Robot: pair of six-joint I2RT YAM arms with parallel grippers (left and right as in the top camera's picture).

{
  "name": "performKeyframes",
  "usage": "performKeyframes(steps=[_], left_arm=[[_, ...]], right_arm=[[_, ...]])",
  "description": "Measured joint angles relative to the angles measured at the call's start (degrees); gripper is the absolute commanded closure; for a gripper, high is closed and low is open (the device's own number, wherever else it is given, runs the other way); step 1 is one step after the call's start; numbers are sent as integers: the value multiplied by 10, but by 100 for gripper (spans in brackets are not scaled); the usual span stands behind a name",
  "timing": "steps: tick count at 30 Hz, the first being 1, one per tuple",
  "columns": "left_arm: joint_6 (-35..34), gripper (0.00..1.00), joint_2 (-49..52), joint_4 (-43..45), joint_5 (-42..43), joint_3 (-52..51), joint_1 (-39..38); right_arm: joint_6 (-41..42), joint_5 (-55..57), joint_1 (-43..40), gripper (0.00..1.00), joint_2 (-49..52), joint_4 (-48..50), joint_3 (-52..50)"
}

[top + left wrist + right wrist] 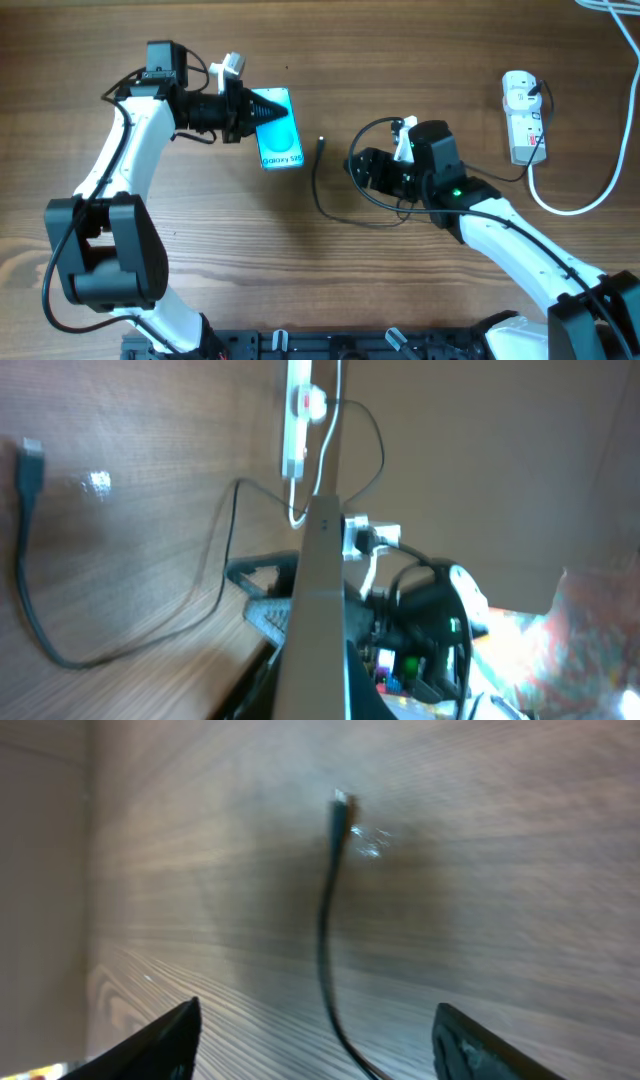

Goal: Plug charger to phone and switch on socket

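**Overhead view.** Step in hand: pick-up of the charger. Plugging and switching are not yet done.
- The left pincer [252, 116] is clenched on the near edge of the phone [280, 130]. The phone extends ahead of it, screen up.
- The right pincer [358, 170] is released and holds nothing.
- The plug [321, 143] of the charger [318, 200] lies on the desk [200, 260] just ahead of the right pincer. It sits between that pincer and the phone and touches neither.
- The socket [524, 118] lies well behind the right pincer.

**Left wrist view.** The phone [320, 610] shows edge-on, straight ahead on the pincer's centre line. The fingers themselves are not clearly visible here. The plug [32, 455] lies on the desk well off to the left of the phone.

**Right wrist view.** The right pincer [315, 1010] is spread wide. The charger cable [323, 940] runs forward through the gap between the fingers, with the plug [340, 805] at its far end. No contact is visible.

**Next move (judgement).** The right pincer should lower and close on the cable just behind the plug. The cable is thin, so the grip must be low and centred. The plug then needs aligning with the phone's port.
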Motion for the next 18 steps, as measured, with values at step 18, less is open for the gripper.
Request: performKeyframes(steps=[18], left_arm=[[218, 96, 0, -114, 9, 0, -2]], right_arm=[[-182, 78, -100, 35, -93, -350, 159]])
